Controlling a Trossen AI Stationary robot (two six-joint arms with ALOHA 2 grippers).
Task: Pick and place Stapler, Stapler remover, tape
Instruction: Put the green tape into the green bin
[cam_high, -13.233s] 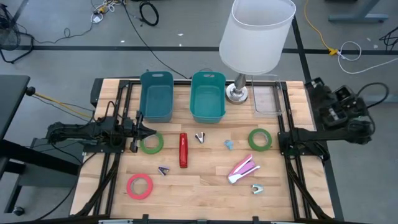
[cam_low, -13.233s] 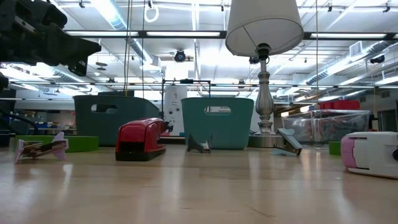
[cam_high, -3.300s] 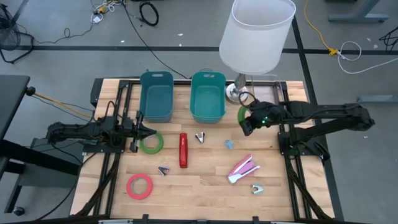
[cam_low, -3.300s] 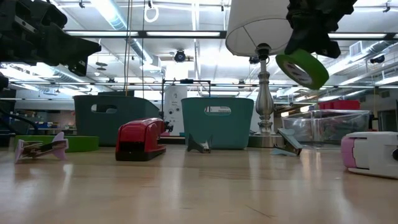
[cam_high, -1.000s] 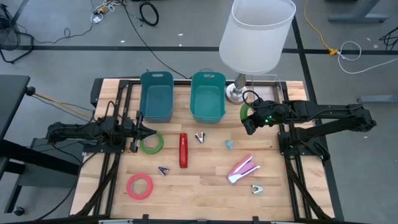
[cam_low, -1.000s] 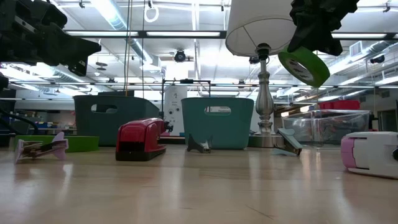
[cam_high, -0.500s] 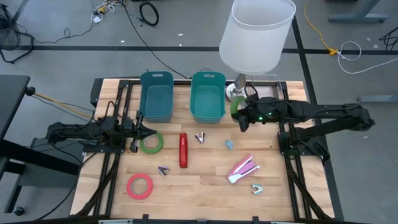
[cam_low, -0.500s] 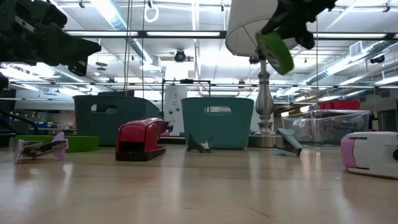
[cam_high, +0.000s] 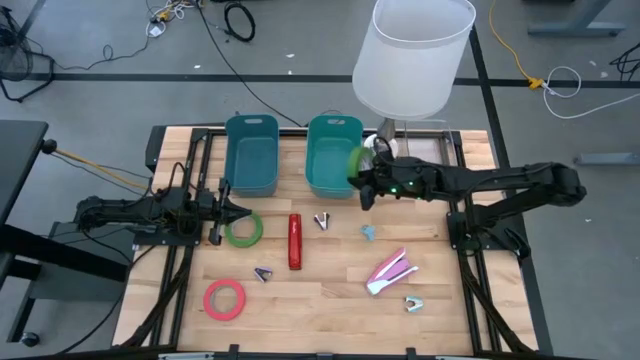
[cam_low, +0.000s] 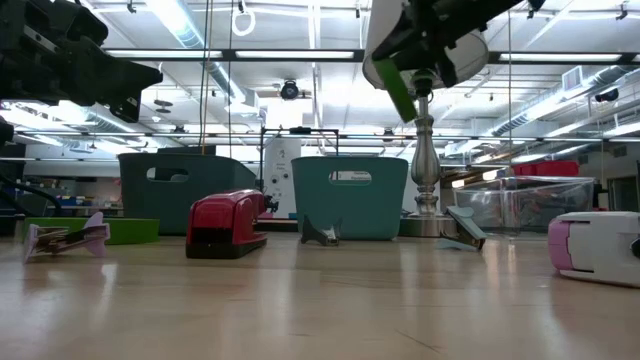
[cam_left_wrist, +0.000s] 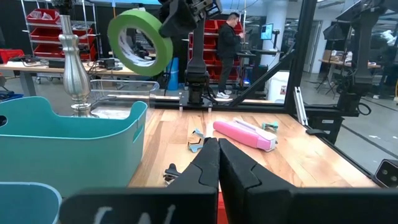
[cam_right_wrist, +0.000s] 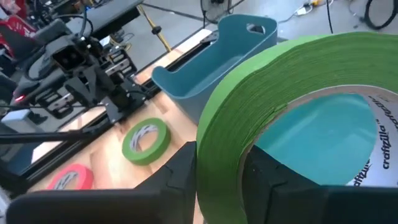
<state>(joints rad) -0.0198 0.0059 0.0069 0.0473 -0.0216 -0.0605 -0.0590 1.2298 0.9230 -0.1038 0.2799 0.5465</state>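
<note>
Fingers of the right gripper (cam_high: 362, 182) pinch a green tape roll (cam_high: 355, 161) and hold it in the air, just at the right edge of the teal bin (cam_high: 333, 155). In the left wrist view this roll (cam_left_wrist: 140, 42) hangs high above the rim of that bin (cam_left_wrist: 74, 140), and in the right wrist view the roll (cam_right_wrist: 292, 118) fills most of the picture, with one dark finger (cam_right_wrist: 180, 177) on its outer side and the other inside its hole. In the low view the roll (cam_low: 392, 88) shows edge-on in front of the lamp (cam_low: 425, 130).

The left gripper (cam_high: 228, 211) waits in the air at the left side of the wooden surface (cam_high: 330, 290), with its fingers pressed together. A second green tape roll (cam_high: 243, 230) lies flat below its tip.

The red stapler (cam_high: 294, 241) lies near the middle of the surface, in front of the gap between the blue bin (cam_high: 251, 155) and the teal bin. The pink stapler (cam_high: 391, 272) lies more to the right. A pink tape roll (cam_high: 225, 299) lies flat near the front left. Small staple removers are scattered: one dark (cam_high: 322, 219) just right of the red stapler, one purple (cam_high: 264, 273) near the pink roll, one light blue (cam_high: 369, 232) in the middle, and one pale (cam_high: 413, 303) at the front right.

A clear tray (cam_high: 432, 158) stands at the back right, beside the lamp base.
</note>
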